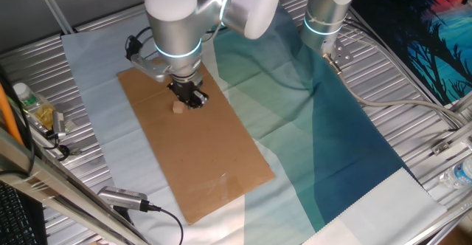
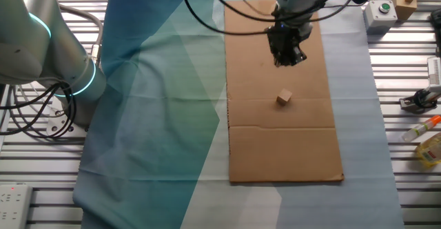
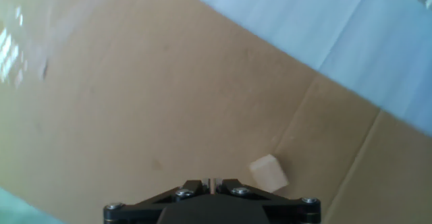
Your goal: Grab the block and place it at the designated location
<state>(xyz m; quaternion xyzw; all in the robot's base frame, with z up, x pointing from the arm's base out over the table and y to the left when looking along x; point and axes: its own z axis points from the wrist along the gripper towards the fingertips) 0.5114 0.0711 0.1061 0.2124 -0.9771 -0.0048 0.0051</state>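
The block is a tiny light-tan wooden cube lying loose on the brown cardboard. It also shows in the other fixed view and in the hand view, just right of the fingers. My gripper hangs above the cardboard, close to the block but apart from it. In the hand view the gripper has its two black fingers pressed together with nothing between them. The black dot is not visible in any view.
The cardboard lies on a blue-green cloth over a slatted metal table. A second arm stands at the table's side. A box with a green button, tools and bottles sit beyond the cardboard's edge.
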